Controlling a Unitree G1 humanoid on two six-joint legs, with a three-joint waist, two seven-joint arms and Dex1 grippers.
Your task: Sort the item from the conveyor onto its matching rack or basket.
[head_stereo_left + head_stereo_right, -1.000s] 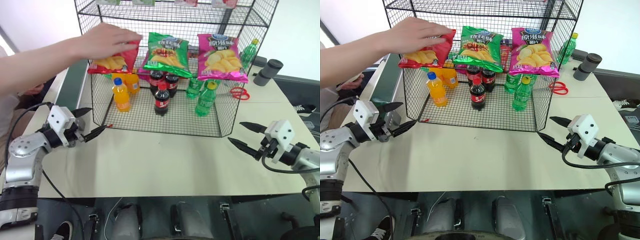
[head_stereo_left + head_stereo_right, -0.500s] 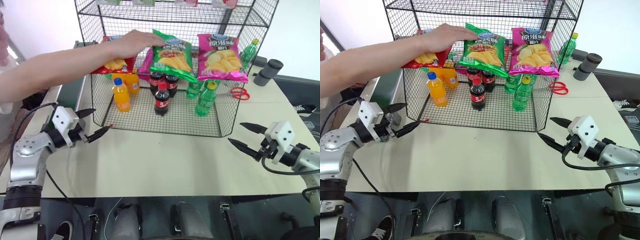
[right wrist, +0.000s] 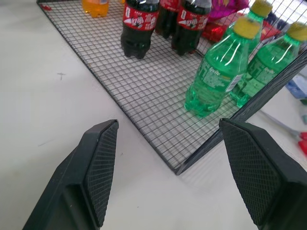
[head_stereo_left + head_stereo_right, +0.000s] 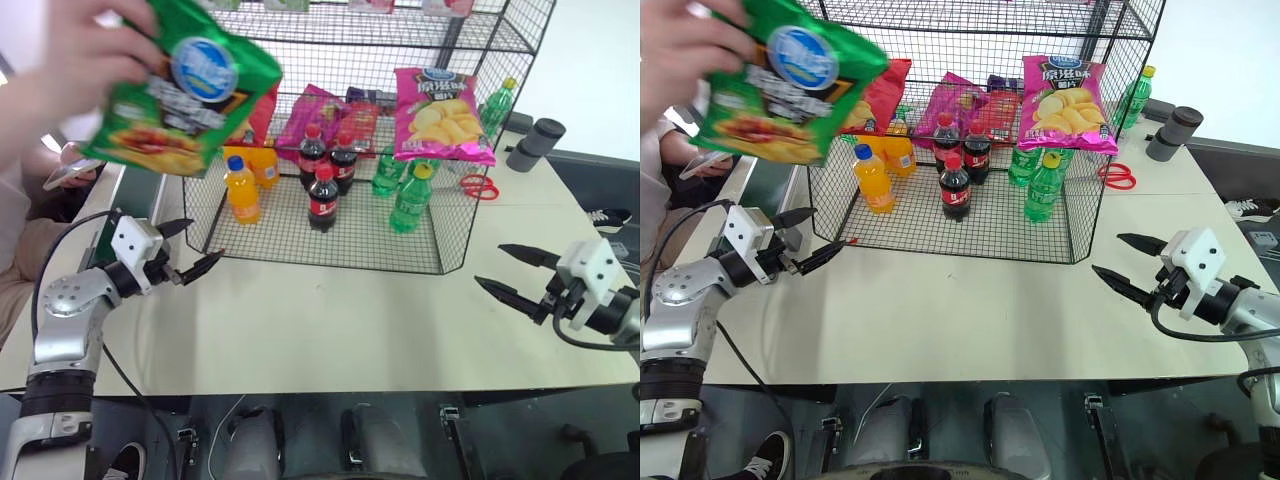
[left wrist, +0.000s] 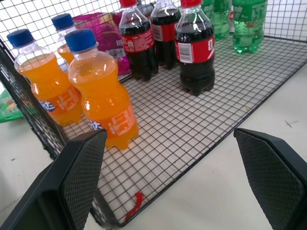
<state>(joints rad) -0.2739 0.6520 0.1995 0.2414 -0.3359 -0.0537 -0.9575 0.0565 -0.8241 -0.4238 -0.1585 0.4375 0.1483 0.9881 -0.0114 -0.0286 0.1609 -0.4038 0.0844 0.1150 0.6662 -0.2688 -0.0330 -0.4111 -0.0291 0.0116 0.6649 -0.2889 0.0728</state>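
A person's hand (image 4: 70, 55) holds the green crisp bag (image 4: 180, 95) in the air, above the left claw (image 4: 190, 250) and clear of the rack (image 4: 330, 150). The left claw hangs empty over the bench (image 4: 330, 320), jaws wide, just before the rack's near corner. The right claw (image 4: 515, 275) is also empty with jaws wide, off the rack's other corner, green bottles (image 3: 218, 81) just ahead.

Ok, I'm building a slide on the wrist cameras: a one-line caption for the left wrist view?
Open left gripper faces the rack floor, with orange soda and cola bottles.
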